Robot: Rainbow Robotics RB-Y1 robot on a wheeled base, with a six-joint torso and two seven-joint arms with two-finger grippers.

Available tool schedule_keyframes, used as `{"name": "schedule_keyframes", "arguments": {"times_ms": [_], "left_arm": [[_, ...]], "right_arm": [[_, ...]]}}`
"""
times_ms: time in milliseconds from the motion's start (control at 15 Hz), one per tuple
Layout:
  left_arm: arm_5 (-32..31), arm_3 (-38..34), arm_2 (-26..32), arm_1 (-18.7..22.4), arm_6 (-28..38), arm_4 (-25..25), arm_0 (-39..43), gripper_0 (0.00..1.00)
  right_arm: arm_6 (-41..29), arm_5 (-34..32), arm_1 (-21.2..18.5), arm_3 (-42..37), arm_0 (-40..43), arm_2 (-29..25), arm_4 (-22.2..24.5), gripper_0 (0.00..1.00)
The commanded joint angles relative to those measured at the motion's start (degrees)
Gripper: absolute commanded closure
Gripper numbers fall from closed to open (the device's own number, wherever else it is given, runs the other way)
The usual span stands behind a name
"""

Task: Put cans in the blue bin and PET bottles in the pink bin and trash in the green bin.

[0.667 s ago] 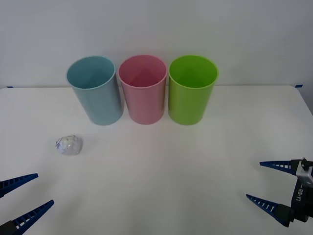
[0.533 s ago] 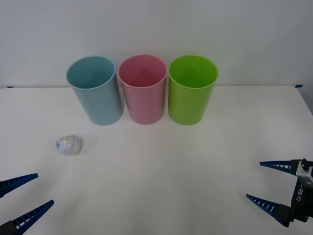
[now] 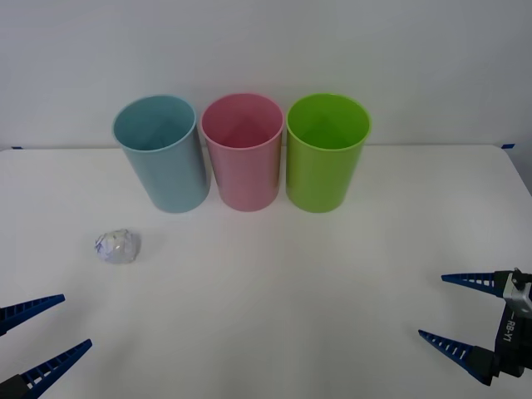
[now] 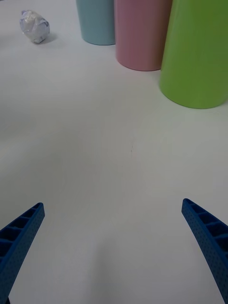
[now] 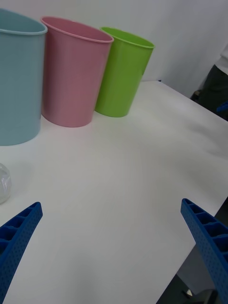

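Observation:
Three bins stand in a row at the back of the white table: the blue bin point(image 3: 162, 158) on the left, the pink bin point(image 3: 243, 158) in the middle, the green bin point(image 3: 326, 158) on the right. The trash point(image 3: 116, 247), a crumpled whitish ball, lies in front of the blue bin, to its left. My left gripper point(image 3: 76, 320) is open at the front left, a little short of the trash. My right gripper point(image 3: 431, 306) is open at the front right. The right wrist view shows the trash point(image 4: 34, 26) far off beside the blue bin point(image 4: 96, 21). Cans and PET bottles are out of view.
A white wall rises right behind the bins. Small blue tape marks point(image 3: 17, 147) sit at the table's back corners. In the left wrist view the table's edge point(image 5: 202, 223) drops off close to the left gripper point(image 5: 111, 203).

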Motion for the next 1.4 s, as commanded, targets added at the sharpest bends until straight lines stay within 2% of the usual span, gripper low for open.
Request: {"name": "schedule_keyframes", "arguments": {"times_ms": [67,1067,1200,1400], "left_arm": [[0.0,0.0,0.0,0.0,0.0,0.0,0.0,0.0],[0.0,0.0,0.0,0.0,0.0,0.0,0.0,0.0],[0.1,-1.6,0.9,1.1,-0.4,-2.0,1.2,0.0],[0.4,-1.8,0.4,1.3,-0.5,-1.4,2.0,0.0]], "right_arm": [[0.0,0.0,0.0,0.0,0.0,0.0,0.0,0.0],[0.0,0.0,0.0,0.0,0.0,0.0,0.0,0.0],[0.0,0.0,0.0,0.0,0.0,0.0,0.0,0.0],[0.0,0.0,0.0,0.0,0.0,0.0,0.0,0.0]]}}
